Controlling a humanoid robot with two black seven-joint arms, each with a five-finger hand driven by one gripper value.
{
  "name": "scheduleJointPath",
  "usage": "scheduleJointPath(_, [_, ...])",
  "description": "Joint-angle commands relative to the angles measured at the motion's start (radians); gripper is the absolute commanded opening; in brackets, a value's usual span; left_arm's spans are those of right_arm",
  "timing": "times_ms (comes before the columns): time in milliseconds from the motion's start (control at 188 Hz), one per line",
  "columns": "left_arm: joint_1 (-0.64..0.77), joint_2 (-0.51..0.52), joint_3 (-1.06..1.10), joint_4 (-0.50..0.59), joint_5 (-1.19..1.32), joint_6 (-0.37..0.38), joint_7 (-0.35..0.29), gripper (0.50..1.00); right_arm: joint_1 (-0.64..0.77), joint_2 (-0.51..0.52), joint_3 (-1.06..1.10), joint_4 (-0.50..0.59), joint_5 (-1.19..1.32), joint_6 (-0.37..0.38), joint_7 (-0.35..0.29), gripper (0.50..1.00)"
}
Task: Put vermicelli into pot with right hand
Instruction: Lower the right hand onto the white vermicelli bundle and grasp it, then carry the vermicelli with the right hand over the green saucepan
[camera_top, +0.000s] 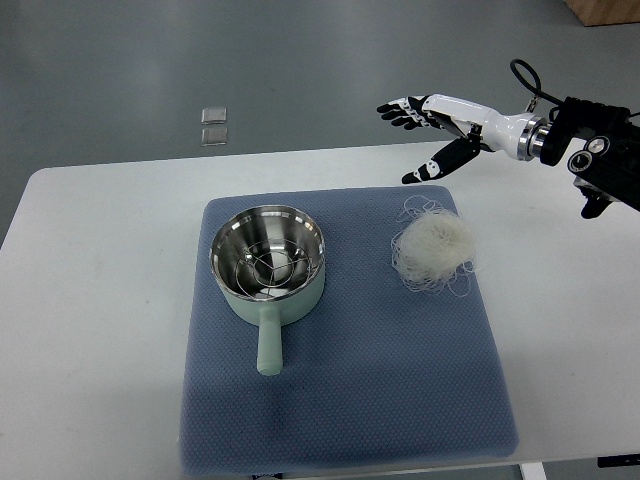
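From the top view, a white surface (100, 300) carries a blue-grey mat (400, 380) laid square in the middle. On the mat's left half sits the pot (267, 262), pale green outside and shiny steel inside, with a wire rack resting in its bowl and its handle pointing toward the near edge. On the mat's right half, well apart from the pot, lies the vermicelli (433, 247), a loose white nest with stray strands curling out around it (a few reach toward the mat's far edge). The right hand (432, 135) comes in from the picture's right edge on a white forearm and hangs above the far side of the surface, just beyond the vermicelli and clear of it; its dark-tipped fingers (400, 112) are spread wide and hold nothing. Two small clear squares (214, 126) lie on the grey floor beyond the surface.
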Motion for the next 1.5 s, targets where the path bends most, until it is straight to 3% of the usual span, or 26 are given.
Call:
scheduleJointPath(0, [0.000, 0.000, 0.002, 0.000, -0.001, 0.000, 0.000, 1.000, 0.042, -0.041, -0.035, 0.056, -0.172, 0.073, 0.050, 0.921])
scheduleJointPath(138, [0.000, 0.000, 0.000, 0.001, -0.001, 0.000, 0.000, 1.000, 0.044, -0.047, -0.044, 0.089, -0.422, 0.124, 0.104, 0.921])
scheduleJointPath(276, [0.000, 0.000, -0.001, 0.003, -0.001, 0.002, 0.000, 1.000, 0.033, -0.044, -0.083, 0.105, -0.560, 0.126, 0.133, 0.919])
scheduleJointPath(871, [0.000, 0.000, 0.002, 0.000, -0.001, 0.002, 0.000, 1.000, -0.083, 0.021, -0.112, 0.039, -0.713, -0.057, 0.108, 0.903])
scheduleJointPath(962, [0.000, 0.000, 0.002, 0.001, -0.001, 0.002, 0.000, 1.000, -0.094, 0.030, -0.110, 0.031, -0.713, -0.080, 0.107, 0.856])
scheduleJointPath(1026, [0.000, 0.000, 0.000, 0.000, -0.001, 0.002, 0.000, 1.000, -0.094, 0.044, -0.110, 0.016, -0.713, -0.097, 0.102, 0.762])
scheduleJointPath(1047, [0.000, 0.000, 0.000, 0.000, -0.001, 0.002, 0.000, 1.000, -0.094, 0.045, -0.110, 0.013, -0.713, -0.100, 0.098, 0.701])
scheduleJointPath(1052, [0.000, 0.000, 0.000, 0.000, -0.001, 0.002, 0.000, 1.000, -0.094, 0.047, -0.110, 0.011, -0.713, -0.101, 0.095, 0.658])
scheduleJointPath(1057, [0.000, 0.000, 0.000, 0.000, -0.001, 0.002, 0.000, 1.000, -0.094, 0.047, -0.110, 0.011, -0.713, -0.101, 0.095, 0.658])
scheduleJointPath(1063, [0.000, 0.000, 0.002, 0.000, -0.001, 0.002, 0.000, 1.000, -0.094, 0.048, -0.110, 0.008, -0.713, -0.103, 0.092, 0.617])
scheduleJointPath(1068, [0.000, 0.000, 0.002, 0.000, -0.001, 0.002, 0.000, 1.000, -0.094, 0.048, -0.110, 0.008, -0.713, -0.103, 0.092, 0.617])
scheduleJointPath(1073, [0.000, 0.000, 0.000, 0.001, -0.001, 0.002, 0.000, 1.000, -0.094, 0.048, -0.110, 0.007, -0.713, -0.105, 0.088, 0.570])
scheduleJointPath(1079, [0.000, 0.000, 0.000, 0.001, -0.001, 0.002, 0.000, 1.000, -0.094, 0.048, -0.110, 0.007, -0.713, -0.105, 0.088, 0.570])
scheduleJointPath(1084, [0.000, 0.000, 0.000, 0.000, -0.001, 0.002, 0.000, 1.000, -0.094, 0.050, -0.110, 0.005, -0.713, -0.106, 0.084, 0.525])
scheduleJointPath(1095, [0.000, 0.000, 0.000, 0.000, -0.001, 0.002, 0.000, 1.000, -0.094, 0.050, -0.110, 0.004, -0.713, -0.108, 0.081, 0.500])
scheduleJointPath(1190, [0.000, 0.000, 0.000, 0.001, -0.001, 0.002, 0.000, 1.000, -0.091, 0.050, -0.107, -0.004, -0.712, -0.135, 0.055, 0.500])
scheduleJointPath(1493, [0.000, 0.000, 0.000, 0.001, -0.001, 0.002, 0.000, 1.000, -0.030, 0.031, -0.043, 0.011, -0.670, -0.171, 0.058, 0.500])
